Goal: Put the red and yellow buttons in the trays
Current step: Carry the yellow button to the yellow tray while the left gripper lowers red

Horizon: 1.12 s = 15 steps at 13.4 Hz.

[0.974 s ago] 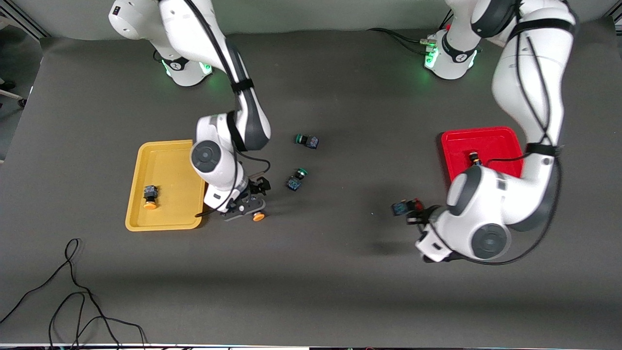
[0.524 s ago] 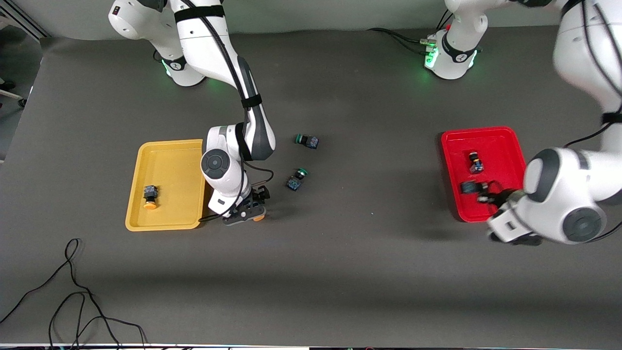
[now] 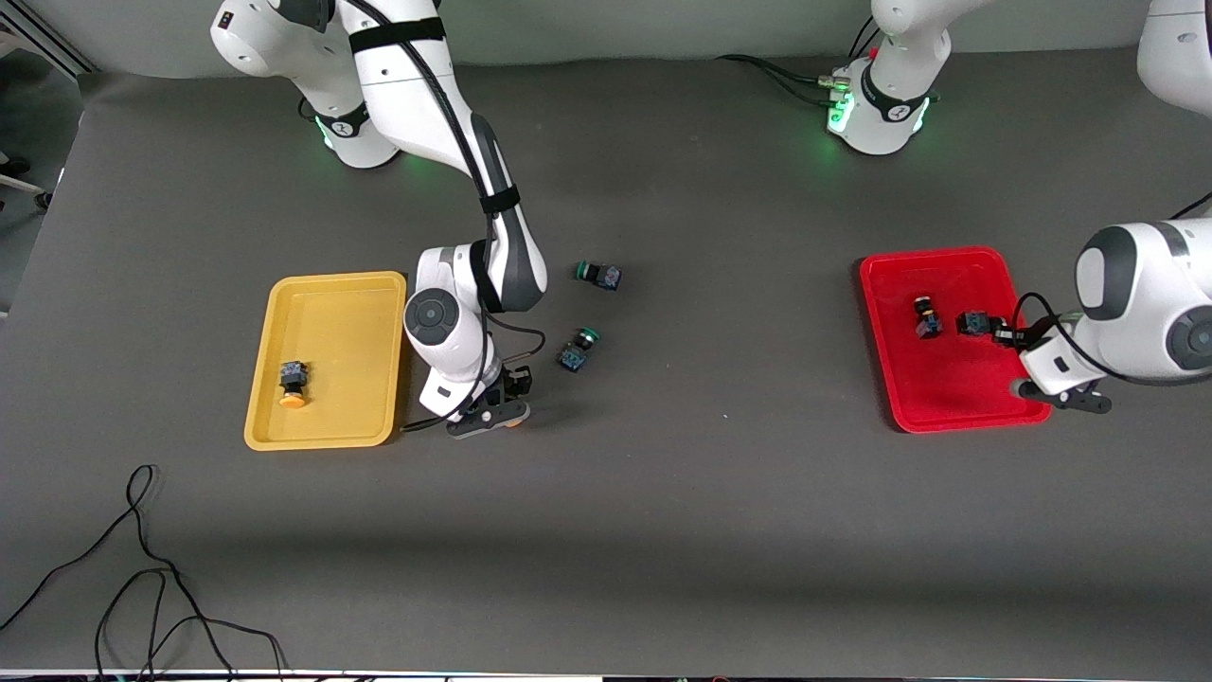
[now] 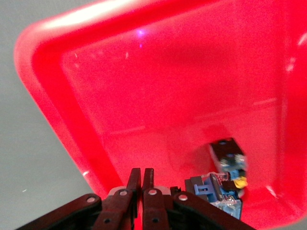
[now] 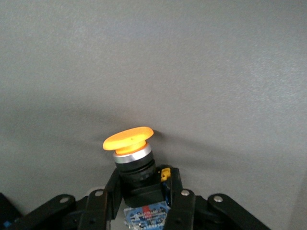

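Observation:
My right gripper (image 3: 497, 414) is down on the table beside the yellow tray (image 3: 331, 278) and is shut on a yellow button (image 5: 128, 138), fingers on its dark body. Another yellow button (image 3: 293, 384) lies in that tray. Over the red tray (image 3: 947, 403) my left gripper (image 3: 1002, 332) is shut on a red button (image 3: 975, 324) with jaws nearly together. In the left wrist view that button's blue-black body (image 4: 213, 191) juts out beside the gripper (image 4: 142, 175) and its cap is hidden. A second red button (image 3: 925, 317) lies in the red tray (image 4: 120, 86).
Two green-capped buttons lie mid-table, one (image 3: 598, 275) farther from the front camera than the other (image 3: 575, 352). A black cable (image 3: 142, 568) loops near the front edge at the right arm's end of the table.
My right gripper has closed on the yellow button beside the yellow tray. My left arm has carried the red button from over the bare table to over the red tray.

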Available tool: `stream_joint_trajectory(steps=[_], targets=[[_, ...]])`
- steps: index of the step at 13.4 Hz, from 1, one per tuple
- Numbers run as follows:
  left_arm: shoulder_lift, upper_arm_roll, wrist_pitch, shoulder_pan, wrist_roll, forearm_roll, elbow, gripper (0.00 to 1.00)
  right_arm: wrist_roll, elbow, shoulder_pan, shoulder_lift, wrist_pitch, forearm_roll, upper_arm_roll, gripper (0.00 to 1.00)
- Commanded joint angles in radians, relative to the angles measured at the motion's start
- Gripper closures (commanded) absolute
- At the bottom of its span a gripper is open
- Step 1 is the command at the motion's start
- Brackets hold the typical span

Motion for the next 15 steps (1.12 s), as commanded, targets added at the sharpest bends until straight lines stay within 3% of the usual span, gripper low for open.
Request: stream_joint_trajectory(steps=[1,2,3,4,7,9,13,15], targets=[[-0.024,-0.002,0.135,0.039,0.026,0.072,-0.103,1.00,-0.033,0.015,-0.026,-0.028,-0.008,0.017,0.002,0.88],[-0.012,-0.002,0.151,0.043,0.026,0.075,-0.104,1.00,-0.022,0.027,-0.024,-0.045,-0.071,0.015,-0.007,0.88],[-0.009,-0.002,0.151,0.043,0.023,0.075,-0.102,0.91,-0.011,0.059,-0.021,-0.056,-0.146,0.012,-0.042,0.89],[-0.010,-0.002,0.142,0.042,0.017,0.075,-0.099,0.01,0.007,0.094,-0.006,-0.061,-0.238,0.012,-0.097,0.89],[-0.056,-0.011,0.040,0.036,0.004,0.063,-0.041,0.00,0.096,0.218,0.058,-0.064,-0.511,-0.023,-0.255,0.89],[-0.100,-0.034,-0.071,0.031,0.007,0.031,0.033,0.00,0.101,0.214,0.106,-0.085,-0.581,-0.028,-0.338,0.89],[-0.128,-0.049,-0.099,0.034,0.009,0.023,0.041,0.00,0.064,0.000,0.207,-0.104,-0.604,-0.040,-0.562,0.90],[-0.119,-0.046,-0.085,0.039,0.013,0.023,0.018,0.00,-0.014,-0.094,0.182,-0.101,-0.561,-0.026,-0.586,0.90]])
